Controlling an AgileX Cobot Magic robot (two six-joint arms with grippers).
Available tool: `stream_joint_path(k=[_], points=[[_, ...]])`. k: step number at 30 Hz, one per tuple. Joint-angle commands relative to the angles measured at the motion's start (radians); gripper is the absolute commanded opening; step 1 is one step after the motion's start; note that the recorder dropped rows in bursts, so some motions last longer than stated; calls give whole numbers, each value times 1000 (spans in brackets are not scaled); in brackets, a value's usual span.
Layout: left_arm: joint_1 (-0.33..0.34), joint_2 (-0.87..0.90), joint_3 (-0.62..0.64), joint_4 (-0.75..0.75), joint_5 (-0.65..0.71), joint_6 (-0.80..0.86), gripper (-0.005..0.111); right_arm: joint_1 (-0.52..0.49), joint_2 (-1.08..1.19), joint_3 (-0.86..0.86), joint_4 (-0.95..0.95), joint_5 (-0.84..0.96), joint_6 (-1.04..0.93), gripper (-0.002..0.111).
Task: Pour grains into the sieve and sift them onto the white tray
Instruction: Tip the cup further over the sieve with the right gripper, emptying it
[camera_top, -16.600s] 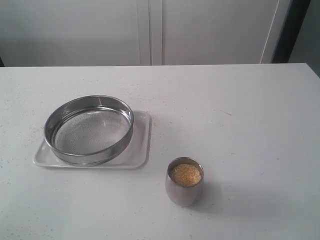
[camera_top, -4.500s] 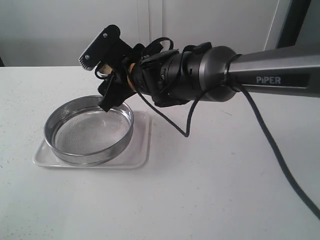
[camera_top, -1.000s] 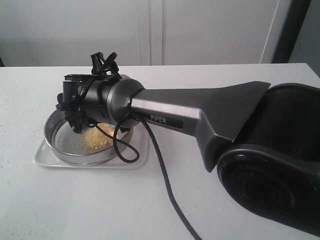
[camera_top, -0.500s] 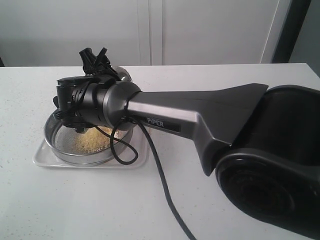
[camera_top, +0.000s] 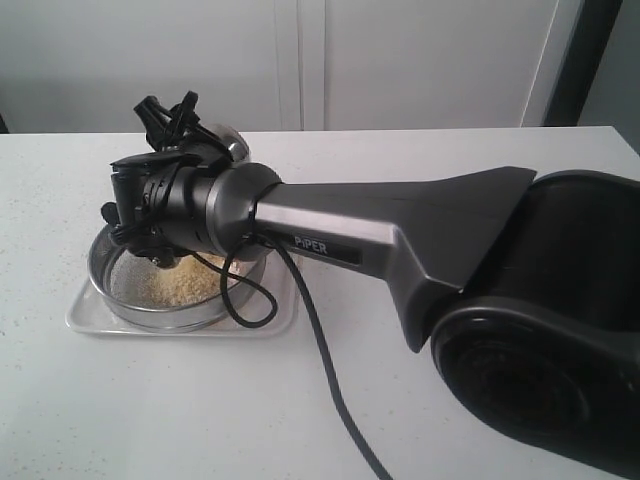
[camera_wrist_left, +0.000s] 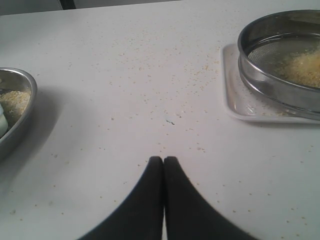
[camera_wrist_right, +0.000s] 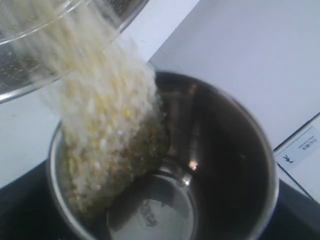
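Note:
Held tipped over the sieve (camera_top: 100, 268), the small steel cup (camera_top: 226, 146) has my right gripper (camera_top: 170, 122) shut on it. In the right wrist view the cup's mouth (camera_wrist_right: 225, 165) fills the frame and grains (camera_wrist_right: 105, 130) stream from it toward the sieve mesh (camera_wrist_right: 30, 60). A yellow heap of grains (camera_top: 185, 288) lies on the mesh. The sieve stands on the white tray (camera_top: 82, 318). My left gripper (camera_wrist_left: 163, 161) hangs shut and empty over bare table, well away from the sieve (camera_wrist_left: 280, 92) and tray (camera_wrist_left: 235, 102).
The right arm's long grey body (camera_top: 400, 225) and black base (camera_top: 560, 330) cover the right half of the exterior view. Its cable (camera_top: 300, 300) droops over the tray's corner. A steel bowl (camera_wrist_left: 22, 85) holding grains sits beside the left gripper. Loose grains (camera_wrist_left: 200, 72) dot the table.
The right wrist has shifted left and tipped the cup further, so its bottom now shows. The heap of grains in the sieve has spread. The left gripper has not moved.

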Motion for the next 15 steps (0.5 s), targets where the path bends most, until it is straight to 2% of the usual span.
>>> stream_joint_path(k=[1, 6, 15], points=[[-8, -5, 5, -11, -4, 0, 0, 1, -7, -6, -129, -20, -21, 0], [-8, -5, 5, -11, -4, 0, 0, 1, -7, -6, -190, -14, -24, 0], [-8, -5, 5, -11, -4, 0, 0, -1, -3, 28, -175, -19, -93, 0]])
